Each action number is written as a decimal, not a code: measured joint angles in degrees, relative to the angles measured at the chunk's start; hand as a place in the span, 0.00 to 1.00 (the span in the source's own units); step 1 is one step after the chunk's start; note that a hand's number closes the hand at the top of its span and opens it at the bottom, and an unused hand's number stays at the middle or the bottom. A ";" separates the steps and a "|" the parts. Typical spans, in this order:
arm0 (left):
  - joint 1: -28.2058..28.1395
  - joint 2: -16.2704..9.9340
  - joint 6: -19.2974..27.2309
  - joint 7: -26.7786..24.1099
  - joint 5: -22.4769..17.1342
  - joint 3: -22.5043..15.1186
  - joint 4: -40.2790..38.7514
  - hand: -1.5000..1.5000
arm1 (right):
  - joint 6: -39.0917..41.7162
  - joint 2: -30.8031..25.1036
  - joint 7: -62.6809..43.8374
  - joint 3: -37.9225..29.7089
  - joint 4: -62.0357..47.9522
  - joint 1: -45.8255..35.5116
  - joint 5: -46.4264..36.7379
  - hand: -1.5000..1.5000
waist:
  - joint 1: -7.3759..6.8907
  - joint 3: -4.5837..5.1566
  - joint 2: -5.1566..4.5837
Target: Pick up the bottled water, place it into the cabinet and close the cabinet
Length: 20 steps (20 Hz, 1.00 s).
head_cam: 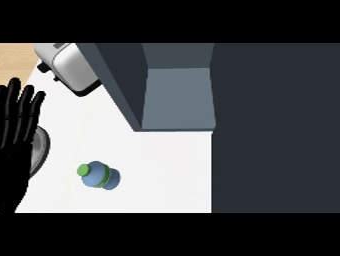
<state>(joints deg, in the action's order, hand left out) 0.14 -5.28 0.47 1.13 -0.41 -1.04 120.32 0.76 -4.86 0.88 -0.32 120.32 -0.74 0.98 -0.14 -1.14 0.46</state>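
Note:
A blue water bottle (pixel 99 175) with a green cap and green band stands on the white counter, seen from above, at the lower left. The dark cabinet (pixel 174 87) is behind it, its inside open and grey-blue; its open door (pixel 284 130) fills the right side of the view. My left hand (pixel 10 135) shows at the left edge, fingers straight and pointing up, apart from the bottle and holding nothing. My right hand is not visible.
A silver toaster (pixel 71 67) sits at the back left beside the cabinet. A grey round object (pixel 40 149) lies partly hidden under my left hand. White counter (pixel 165 165) stretches between the bottle and the cabinet door.

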 measured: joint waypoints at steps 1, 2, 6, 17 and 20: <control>-0.18 -0.42 -0.91 -0.25 -0.69 0.10 0.10 0.00 | -0.15 0.39 -0.34 0.71 1.38 0.99 -0.29 0.00 | 0.08 0.23 -0.08; -0.58 -1.48 -2.91 -0.29 -2.79 0.58 0.84 0.00 | -0.33 0.62 -0.50 1.12 1.71 1.47 -0.69 0.00 | 0.05 0.46 -0.12; -1.90 -5.66 -13.48 -2.44 -13.45 1.31 0.88 0.00 | 0.00 0.17 -0.73 1.12 3.21 4.15 -1.17 0.00 | 0.33 0.99 -0.17; -12.23 -19.08 -30.76 7.56 -48.54 10.30 1.41 0.00 | 3.77 0.29 -10.28 11.33 14.37 11.04 0.64 0.00 | -0.16 1.18 -0.21; -13.82 -21.93 -31.83 10.41 -54.61 13.57 2.33 0.00 | 2.99 0.80 -13.55 14.24 18.23 12.12 -1.14 0.00 | -0.11 1.17 -0.26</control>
<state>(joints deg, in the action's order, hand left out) -13.68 -27.21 -31.36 11.54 -55.02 12.53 122.65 3.75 -4.05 -12.67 13.92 138.56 11.38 -0.16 -0.25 0.02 0.20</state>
